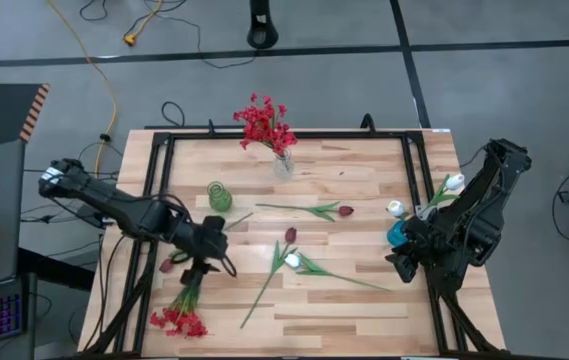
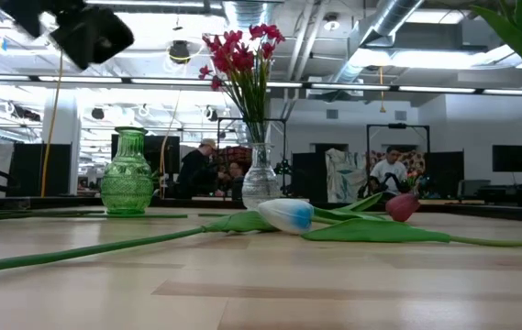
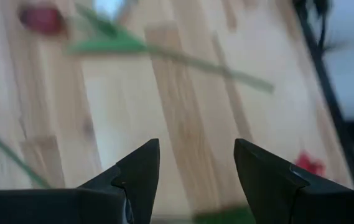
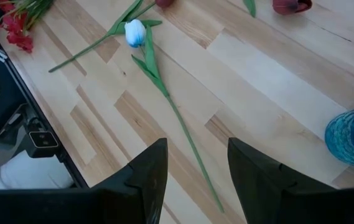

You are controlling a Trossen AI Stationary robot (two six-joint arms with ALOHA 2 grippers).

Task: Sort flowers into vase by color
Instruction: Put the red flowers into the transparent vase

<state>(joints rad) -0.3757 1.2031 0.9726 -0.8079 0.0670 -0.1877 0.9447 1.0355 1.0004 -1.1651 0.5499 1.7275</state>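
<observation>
My left gripper point(image 1: 200, 268) hangs open above the table's near left part, just over the stems of a red spray point(image 1: 179, 318) that lies flat; a maroon bud point(image 1: 168, 265) lies beside it. In the left wrist view the open gripper point(image 3: 195, 174) frames bare wood. My right gripper point(image 1: 404, 265) is open too point(image 4: 196, 168), near the blue vase point(image 1: 397, 233) holding white tulips point(image 1: 396, 208). A white tulip point(image 4: 135, 32) and two maroon tulips point(image 1: 290, 236) point(image 1: 345, 211) lie on the table. Red sprays point(image 1: 264, 125) stand in a clear vase point(image 1: 282, 165).
An empty green glass vase point(image 1: 220, 196) stands left of centre, also seen in the low view as the green vase point(image 2: 128, 174). A black frame point(image 1: 154, 200) borders the table top. Bare wood lies along the near edge. People sit in the room beyond the table.
</observation>
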